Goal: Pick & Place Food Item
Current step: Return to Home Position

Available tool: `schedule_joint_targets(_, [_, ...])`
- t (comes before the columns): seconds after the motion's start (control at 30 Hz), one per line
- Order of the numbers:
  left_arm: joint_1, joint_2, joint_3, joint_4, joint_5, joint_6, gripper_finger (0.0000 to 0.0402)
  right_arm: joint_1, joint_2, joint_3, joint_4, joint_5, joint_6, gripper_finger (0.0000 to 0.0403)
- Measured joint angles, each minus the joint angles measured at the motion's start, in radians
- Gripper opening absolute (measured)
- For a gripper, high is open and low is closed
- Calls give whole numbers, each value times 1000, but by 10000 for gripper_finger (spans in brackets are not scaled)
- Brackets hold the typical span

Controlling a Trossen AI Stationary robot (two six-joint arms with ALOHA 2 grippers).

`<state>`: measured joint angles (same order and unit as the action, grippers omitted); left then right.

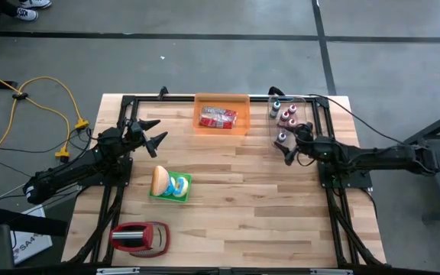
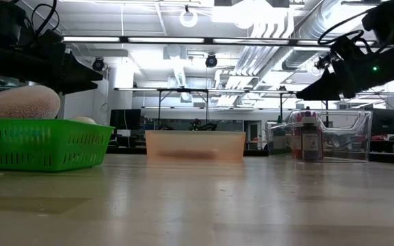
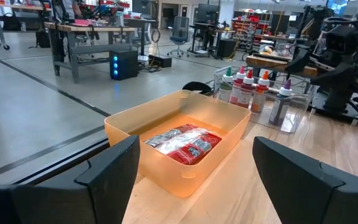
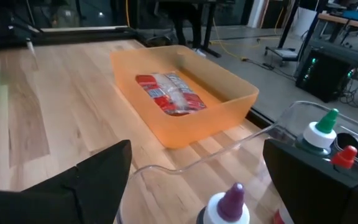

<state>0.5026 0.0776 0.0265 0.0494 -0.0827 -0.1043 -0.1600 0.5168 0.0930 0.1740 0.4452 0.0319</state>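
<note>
High view: left claw (image 1: 156, 131) and right claw (image 1: 286, 150), both spread wide; one green bin (image 1: 184, 198), one orange bin (image 1: 222, 132).

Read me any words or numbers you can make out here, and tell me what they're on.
"SA4": the start of a print on a white sheet lying beside the table; the rest is unreadable.
Red packets in the orange bin: print too blurred to read.
Bottles: no readable label.
</note>
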Motion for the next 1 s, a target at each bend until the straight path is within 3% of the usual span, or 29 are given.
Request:
schedule_joint_targets(0.43, [0, 0, 0, 0, 0, 0, 305, 0, -155, -83, -10, -29, 1, 353])
schedule_joint_targets(0.8, [0, 0, 0, 0, 0, 0, 305, 0, -270, -84, -111, -191, 27, 353])
schedule_joint_targets(1.0, [0, 0, 0, 0, 0, 0, 305, 0, -284, -85, -146, -376, 28, 353])
